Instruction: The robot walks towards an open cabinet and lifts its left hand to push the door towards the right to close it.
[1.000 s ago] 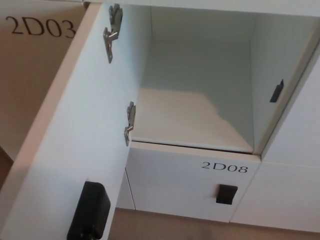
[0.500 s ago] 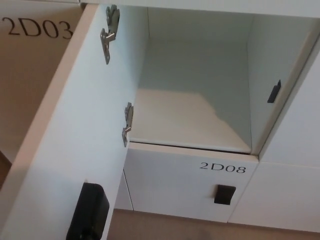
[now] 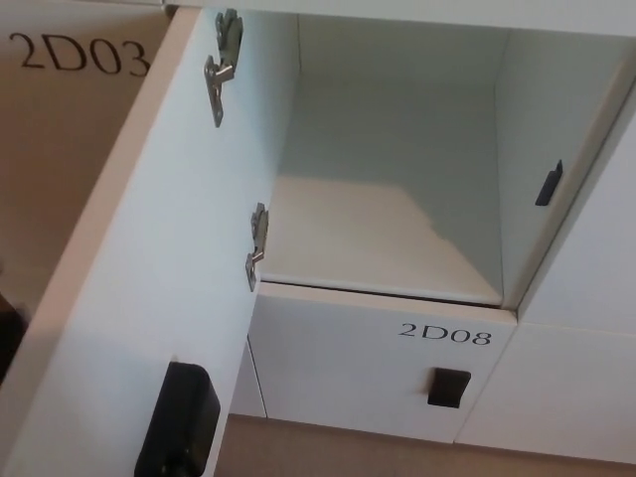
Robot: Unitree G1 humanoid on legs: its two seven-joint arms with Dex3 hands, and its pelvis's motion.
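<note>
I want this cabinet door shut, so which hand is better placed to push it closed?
Left. The open door stands out on the robot's left, so a rightward push suits that side. A dark shape at the picture's left edge may be that hand.

White locker bank fills the view. Neighbouring door labelled 2D03 (image 3: 79, 55) at upper left; lower door labelled 2D08 (image 3: 378, 358) carries a black latch (image 3: 449, 387). Plain white panels (image 3: 586, 328) at right. Brownish floor (image 3: 397, 457) along the bottom. Lighting uneven.
</note>
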